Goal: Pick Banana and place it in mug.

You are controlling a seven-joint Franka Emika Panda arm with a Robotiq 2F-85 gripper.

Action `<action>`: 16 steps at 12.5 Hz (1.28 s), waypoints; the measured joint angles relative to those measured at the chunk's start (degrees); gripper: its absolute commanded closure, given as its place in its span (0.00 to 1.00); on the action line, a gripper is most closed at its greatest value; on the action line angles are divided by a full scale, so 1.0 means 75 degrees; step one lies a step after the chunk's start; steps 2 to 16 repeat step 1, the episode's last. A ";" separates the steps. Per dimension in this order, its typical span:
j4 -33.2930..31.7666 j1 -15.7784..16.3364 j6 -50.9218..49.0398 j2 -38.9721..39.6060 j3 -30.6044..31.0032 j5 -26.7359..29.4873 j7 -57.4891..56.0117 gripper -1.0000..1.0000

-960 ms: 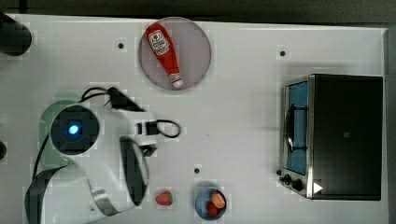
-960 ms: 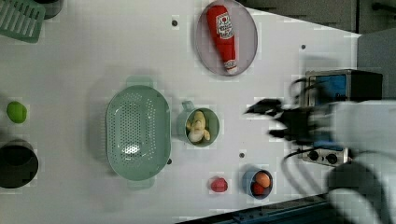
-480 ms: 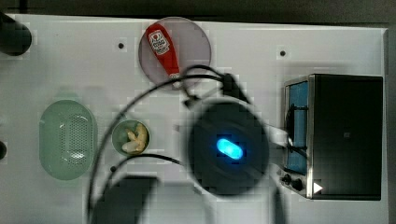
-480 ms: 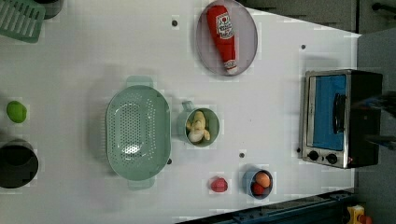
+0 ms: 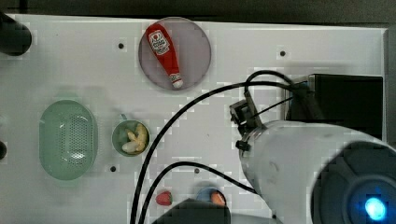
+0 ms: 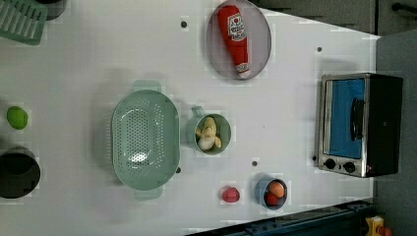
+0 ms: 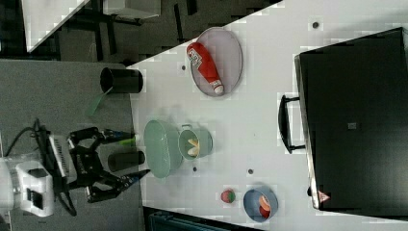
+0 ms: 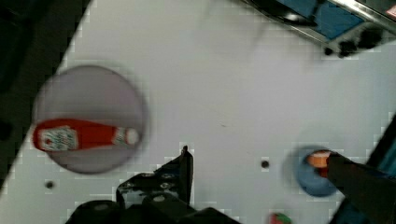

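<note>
The pale yellow banana (image 6: 209,135) lies inside the small light green mug (image 6: 195,132), which stands just right of the green basket in the left view. The top view shows the same banana (image 5: 136,139) inside the mug (image 5: 119,138). My gripper (image 7: 137,156) is open and holds nothing. In the right view it stands far out at the right view's left, apart from the mug (image 7: 202,142). In the wrist view the gripper (image 8: 257,154) spreads wide over bare table between the plate and the blue bowl. The white arm (image 5: 299,158) covers the top view's lower right.
A grey plate (image 5: 196,46) carries a red ketchup bottle (image 5: 163,51). The perforated green basket (image 5: 68,140) sits at the top view's left. A red strawberry piece (image 6: 230,194), a blue bowl (image 6: 261,189) with an orange piece, and a toaster oven (image 6: 359,125) lie at the left view's right.
The arm has swung from the top view's left across to its lower right and has left the left view. The banana and mug have not moved. The gripper stays open.
</note>
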 measured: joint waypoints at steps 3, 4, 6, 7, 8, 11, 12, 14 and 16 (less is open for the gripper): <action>-0.0082 0.0021 -0.0171 0.0090 0.0008 0.0121 -0.0007 0.00; -0.0082 0.0021 -0.0171 0.0090 0.0008 0.0121 -0.0007 0.00; -0.0082 0.0021 -0.0171 0.0090 0.0008 0.0121 -0.0007 0.00; -0.0082 0.0021 -0.0171 0.0090 0.0008 0.0121 -0.0007 0.00; -0.0082 0.0021 -0.0171 0.0090 0.0008 0.0121 -0.0007 0.00; -0.0082 0.0021 -0.0171 0.0090 0.0008 0.0121 -0.0007 0.00; -0.0082 0.0021 -0.0171 0.0090 0.0008 0.0121 -0.0007 0.00; -0.0082 0.0021 -0.0171 0.0090 0.0008 0.0121 -0.0007 0.00; -0.0082 0.0021 -0.0171 0.0090 0.0008 0.0121 -0.0007 0.00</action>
